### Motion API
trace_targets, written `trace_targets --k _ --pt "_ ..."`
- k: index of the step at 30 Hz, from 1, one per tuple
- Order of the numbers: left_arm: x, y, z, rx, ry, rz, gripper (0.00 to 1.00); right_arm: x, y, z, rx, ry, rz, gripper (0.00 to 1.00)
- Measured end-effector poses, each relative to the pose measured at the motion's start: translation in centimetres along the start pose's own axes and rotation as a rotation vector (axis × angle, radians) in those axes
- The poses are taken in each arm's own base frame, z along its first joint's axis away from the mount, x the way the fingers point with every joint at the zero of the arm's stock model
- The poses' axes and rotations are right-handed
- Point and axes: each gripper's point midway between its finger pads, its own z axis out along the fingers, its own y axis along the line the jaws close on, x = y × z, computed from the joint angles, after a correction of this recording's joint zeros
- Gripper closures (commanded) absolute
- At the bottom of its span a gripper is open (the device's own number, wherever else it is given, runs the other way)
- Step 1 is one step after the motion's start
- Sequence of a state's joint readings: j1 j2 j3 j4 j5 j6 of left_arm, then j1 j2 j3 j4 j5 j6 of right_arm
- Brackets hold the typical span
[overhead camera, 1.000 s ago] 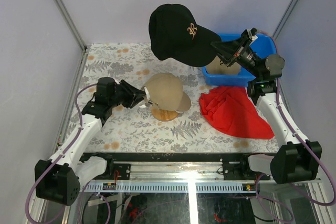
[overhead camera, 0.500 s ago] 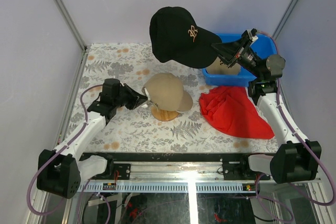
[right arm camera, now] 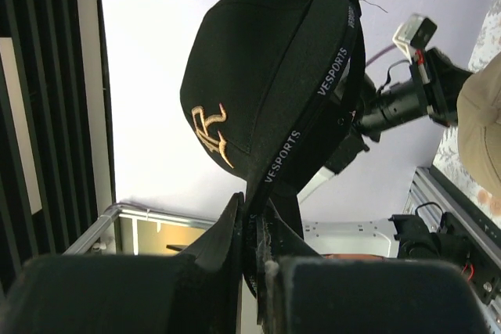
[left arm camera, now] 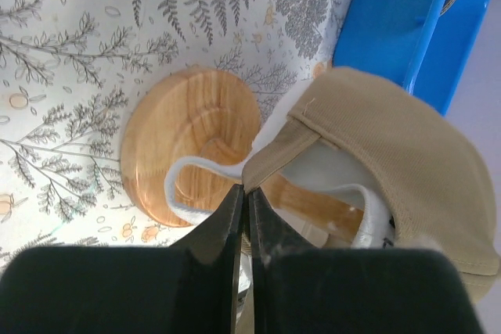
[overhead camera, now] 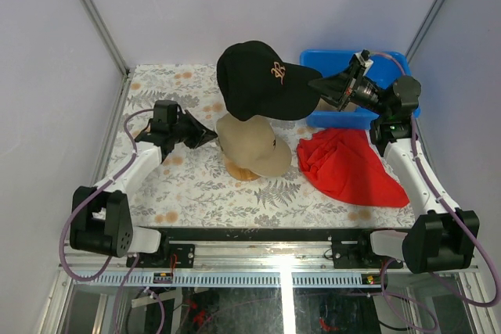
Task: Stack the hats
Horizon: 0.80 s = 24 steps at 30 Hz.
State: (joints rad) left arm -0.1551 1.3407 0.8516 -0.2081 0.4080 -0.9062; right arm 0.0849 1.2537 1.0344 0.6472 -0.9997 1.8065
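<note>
Left of the wooden stand, the left gripper is pressed together at the rear rim of the tan cap seated on that stand; whether it nips fabric is unclear. Above the stand hangs the black cap, its brim clamped by the right gripper. Placing is in hand: next, lower the black crown squarely over the tan one, then release.
</note>
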Motion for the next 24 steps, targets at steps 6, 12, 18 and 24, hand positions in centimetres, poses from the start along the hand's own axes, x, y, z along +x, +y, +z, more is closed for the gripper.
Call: trace_targets --k 6,12,18,24 --pt "-1.5 -0.3 0.4 0.021 0.006 0.011 1.00 0.4 -0.5 -0.2 -0.009 0.021 0.025 1.00" --pt "-1.4 -0.4 0.3 0.036 0.022 0.013 1.00 -0.2 -4.7 -0.5 0.012 -0.052 0.121 1.00" --pt "-1.4 -0.7 0.3 0.049 0.024 0.017 1.00 1.5 -7.4 1.4 0.031 -0.083 0.150 1.00" --pt "-1.4 -0.7 0.4 0.054 0.023 0.021 1.00 3.4 -10.4 2.5 0.046 -0.075 0.211 1.00"
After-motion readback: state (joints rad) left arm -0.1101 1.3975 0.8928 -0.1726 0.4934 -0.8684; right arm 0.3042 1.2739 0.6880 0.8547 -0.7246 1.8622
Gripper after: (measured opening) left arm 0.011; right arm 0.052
